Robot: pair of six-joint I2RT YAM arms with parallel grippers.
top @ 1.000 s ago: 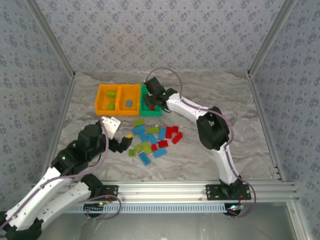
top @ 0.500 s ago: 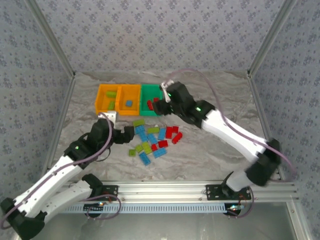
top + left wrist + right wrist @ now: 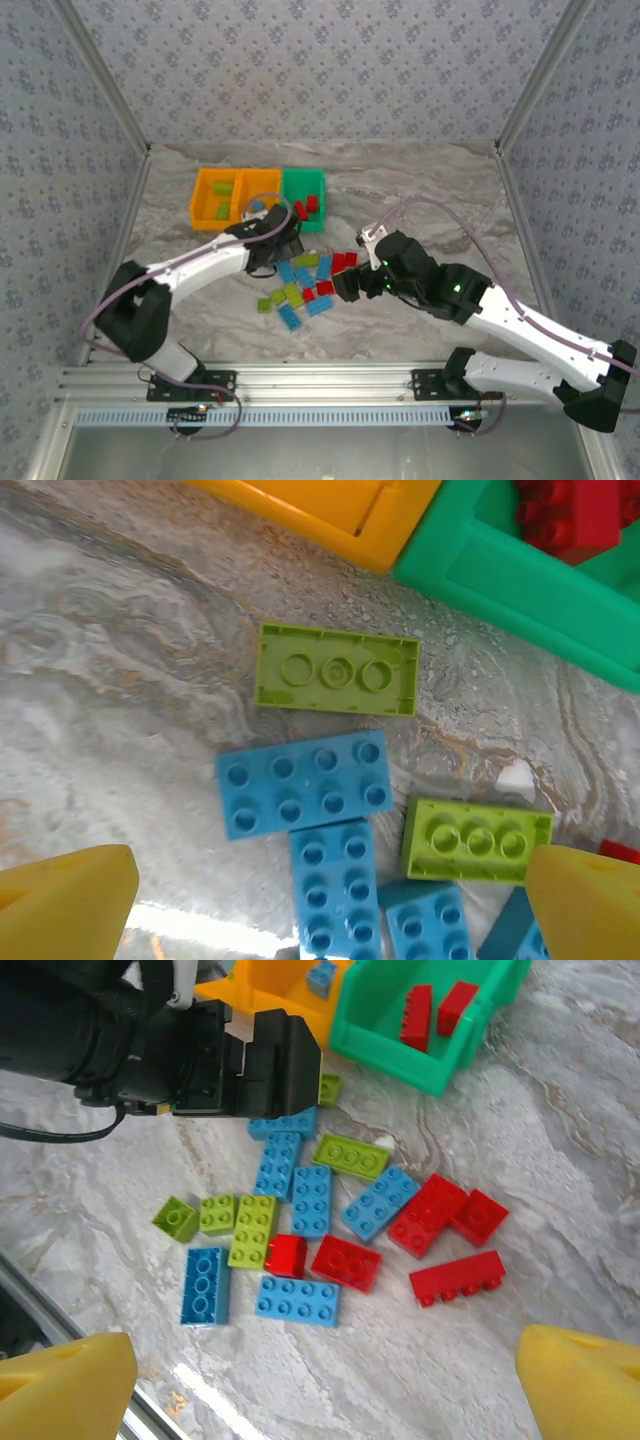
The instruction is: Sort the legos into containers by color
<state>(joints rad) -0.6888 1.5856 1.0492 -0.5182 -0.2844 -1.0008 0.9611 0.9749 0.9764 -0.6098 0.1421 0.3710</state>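
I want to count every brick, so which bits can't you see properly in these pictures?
- Top external view: the left gripper covers part of the brick pile, and pieces inside the orange bins are too small to count.
- Left wrist view: the red bricks in the green bin are cut off by the top edge; blue bricks run off the bottom edge.
- Right wrist view: the left gripper hides most of the orange bins.

1. No writing, number, brand or sign can be read in any of the views.
2. The stud tops of the legos (image 3: 303,783), closest in the left wrist view, look like plain rings. Any embossed mark on them is too small to tell.
3. The walls of the green container (image 3: 395,1052) and the orange containers (image 3: 215,224) are plain coloured plastic with no readable label.
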